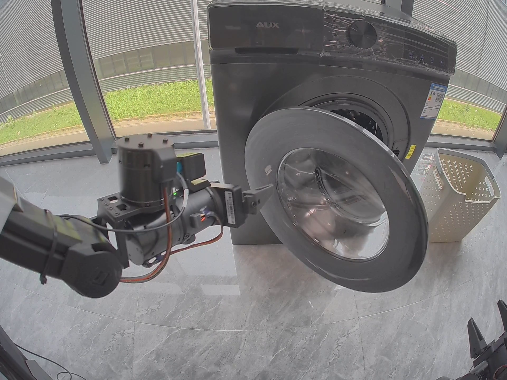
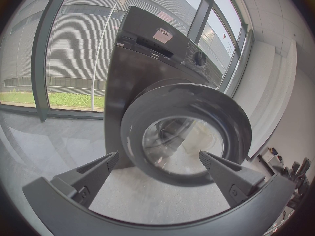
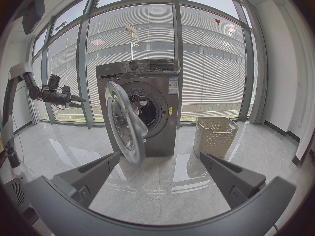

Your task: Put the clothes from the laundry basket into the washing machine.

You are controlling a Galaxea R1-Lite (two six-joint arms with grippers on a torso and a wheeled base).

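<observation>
the cream laundry basket [image 1: 459, 199] stands on the floor [image 1: 237, 302] at the right middle of the head view, just beside the grey washing machine [image 1: 253, 96], whose round door [image 1: 338, 201] is swung open at centre. the left end effector [image 1: 260, 195] sits at the door's left rim, well apart from the basket, fingers spread wide and holding nothing; whether it touches the rim i cannot tell. the right end effector [image 3: 159, 158], in the lower right corner, is also spread wide and holds nothing.

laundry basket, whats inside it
Inside the cream perforated plastic laundry basket, only its own holed inner walls show, with no clothes visible. Its floor is hidden behind the near wall, so something lying flat there cannot be ruled out.
</observation>
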